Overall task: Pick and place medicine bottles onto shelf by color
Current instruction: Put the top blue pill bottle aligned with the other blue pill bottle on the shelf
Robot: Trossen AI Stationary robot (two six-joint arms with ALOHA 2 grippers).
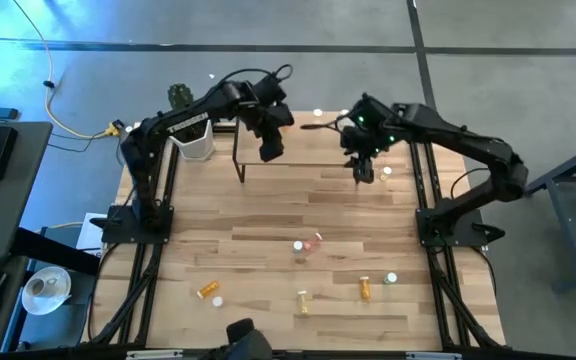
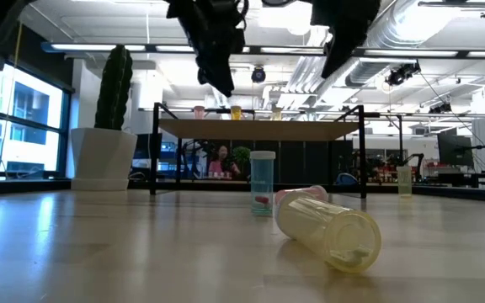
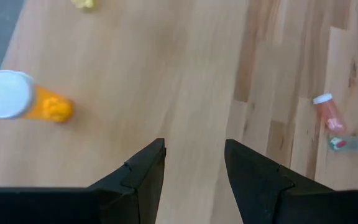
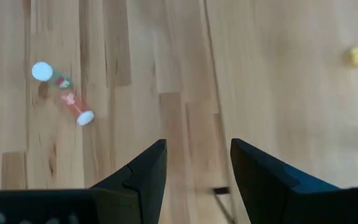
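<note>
The shelf (image 1: 313, 152) stands at the table's far middle. A few bottles (image 2: 237, 111) stand on its top. Both grippers hang open and empty above it, tilted down: my left gripper (image 1: 270, 152) over its left part, my right gripper (image 1: 365, 175) at its right end. The left wrist view shows an orange bottle (image 3: 23, 99) ahead of my left gripper (image 3: 194, 168). On the table's middle a pink bottle (image 1: 315, 240) lies beside an upright pale green one (image 1: 298, 247). An orange bottle (image 1: 208, 291), a yellow one (image 1: 302, 300), another orange (image 1: 365, 288) and a green one (image 1: 391, 279) sit nearer the front edge.
A white pot with a cactus (image 1: 193, 140) stands left of the shelf at the table's far left. The black frames of the arms' bases run along the table's left (image 1: 143, 220) and right (image 1: 448, 230) sides. Bare tabletop (image 1: 298, 205) lies between the shelf and the loose bottles.
</note>
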